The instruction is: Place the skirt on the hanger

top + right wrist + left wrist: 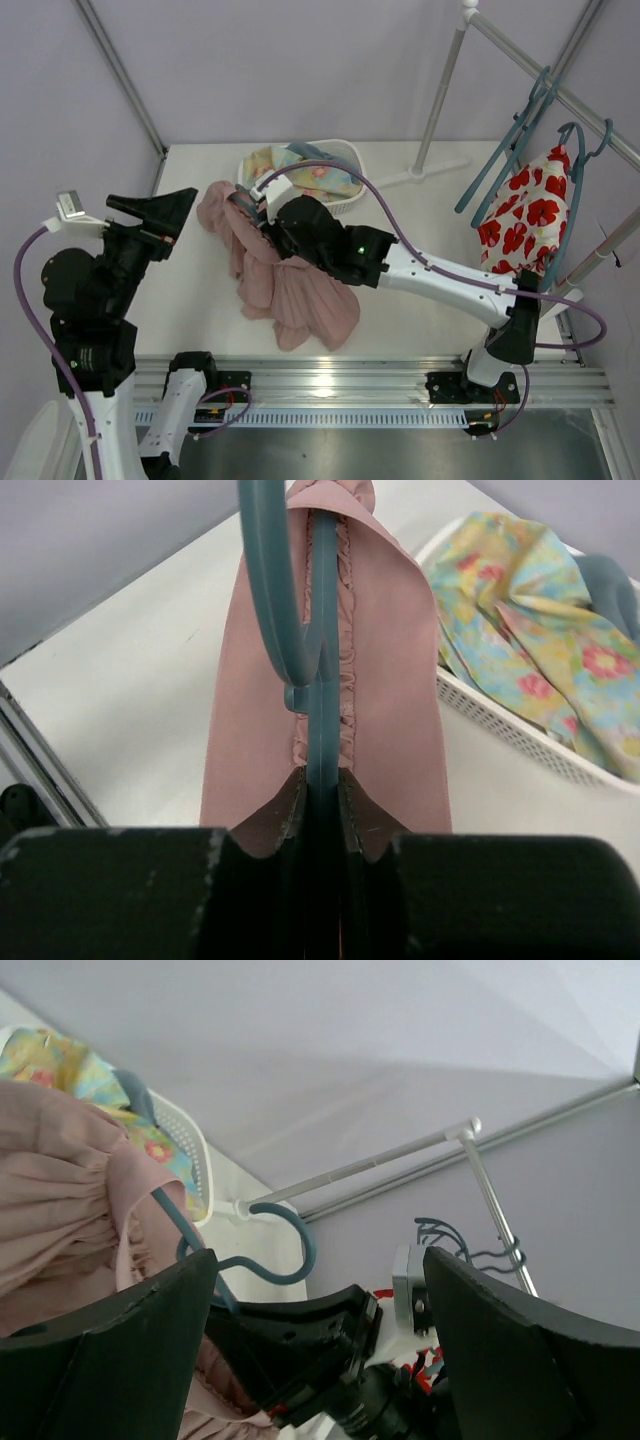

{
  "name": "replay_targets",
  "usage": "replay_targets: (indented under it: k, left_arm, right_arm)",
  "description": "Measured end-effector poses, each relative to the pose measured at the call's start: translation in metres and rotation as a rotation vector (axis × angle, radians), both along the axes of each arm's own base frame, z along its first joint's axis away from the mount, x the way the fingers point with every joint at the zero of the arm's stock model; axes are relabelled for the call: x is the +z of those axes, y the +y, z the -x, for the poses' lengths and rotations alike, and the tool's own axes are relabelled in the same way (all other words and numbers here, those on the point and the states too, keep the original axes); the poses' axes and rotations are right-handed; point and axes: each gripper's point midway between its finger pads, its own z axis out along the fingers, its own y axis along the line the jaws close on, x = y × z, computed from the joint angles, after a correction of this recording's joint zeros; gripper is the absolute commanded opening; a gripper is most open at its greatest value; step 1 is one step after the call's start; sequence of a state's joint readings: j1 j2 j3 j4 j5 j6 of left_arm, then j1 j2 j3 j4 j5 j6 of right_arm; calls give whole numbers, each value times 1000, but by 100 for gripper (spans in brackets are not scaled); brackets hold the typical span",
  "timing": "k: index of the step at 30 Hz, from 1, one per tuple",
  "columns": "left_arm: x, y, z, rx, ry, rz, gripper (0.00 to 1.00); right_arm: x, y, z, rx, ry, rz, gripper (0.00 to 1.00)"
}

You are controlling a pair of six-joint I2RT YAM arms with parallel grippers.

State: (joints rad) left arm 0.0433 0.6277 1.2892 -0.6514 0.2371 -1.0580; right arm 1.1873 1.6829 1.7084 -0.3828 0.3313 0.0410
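Observation:
The dusty-pink skirt [292, 285] hangs in a heap from the teal hanger [272, 590] down onto the table's middle. My right gripper [262, 208] is shut on the hanger's stem [322, 780], with the skirt's gathered waistband [345, 660] draped over only the far arm of the hanger. In the left wrist view the hanger's hook [292, 1232] stands free above the pink fabric [60, 1190]. My left gripper [172, 215] stands open just left of the skirt, its fingers [120, 1350] wide apart with nothing between them.
A white basket [352, 155] with a yellow-and-blue floral cloth [315, 178] sits behind the skirt. At the right, a metal rack [520, 60] carries more teal hangers [520, 130] and a white cloth with red flowers [525, 220].

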Motion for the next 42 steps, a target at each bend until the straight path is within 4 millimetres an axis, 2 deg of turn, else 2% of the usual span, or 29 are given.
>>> replay_targets:
  k: [5,10,18,22,27,30,34,38,42]
  left_arm:
    - [14,-10,22,-71,-98,-126,87]
    - [4,-26,22,-195,-115,-260,84]
    - [-38,-22,16,-247,-30,-479,84]
    - [-61,-9,6,-206,41,-554,84]
    - [-118,9,-14,-169,208,-610,85]
    - [-141,15,-25,-172,290,-634,85]
    - [-153,20,-37,-176,339,-663,85]
    - [-162,22,-45,-185,374,-683,86]
    - [-166,24,-50,-185,388,-701,86]
  right_arm:
    - [24,-34,-3,-137,17,-45,0]
    - [49,-65,-5,-254,27,-109,0]
    - [68,-120,-11,-448,14,-141,0]
    - [77,-155,-26,-587,11,-132,0]
    - [104,-205,-48,-791,-2,-158,0]
    - [120,-236,-59,-901,-16,-182,0]
    - [134,-275,-72,-1021,-26,-206,0]
    - [139,-304,-85,-1136,-28,-206,0]
    - [137,-312,-99,-1205,-38,-180,0]
